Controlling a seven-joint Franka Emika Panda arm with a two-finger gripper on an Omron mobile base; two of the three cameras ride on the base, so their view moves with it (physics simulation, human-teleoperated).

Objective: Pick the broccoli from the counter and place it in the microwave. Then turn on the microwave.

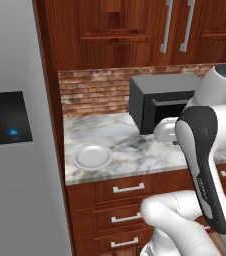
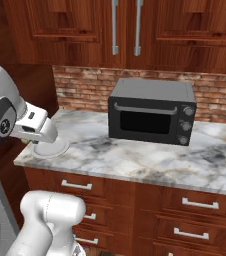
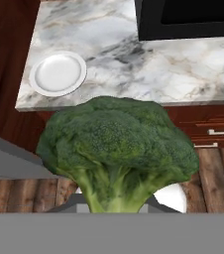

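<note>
The gripper (image 3: 116,211) is partly closed on the pale stem of the broccoli (image 3: 116,144), which it holds in the air out in front of the counter (image 3: 183,74), above the wooden floor (image 3: 15,193). On the counter's left end lies 1 white plate (image 3: 58,73); farther right, against the brick wall (image 2: 85,87), stands a dark toaster oven (image 2: 152,111).

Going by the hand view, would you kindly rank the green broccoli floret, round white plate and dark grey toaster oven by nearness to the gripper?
1. Green broccoli floret, held in the gripper.
2. Round white plate, on the counter's left end.
3. Dark grey toaster oven, farther back, right.
</note>
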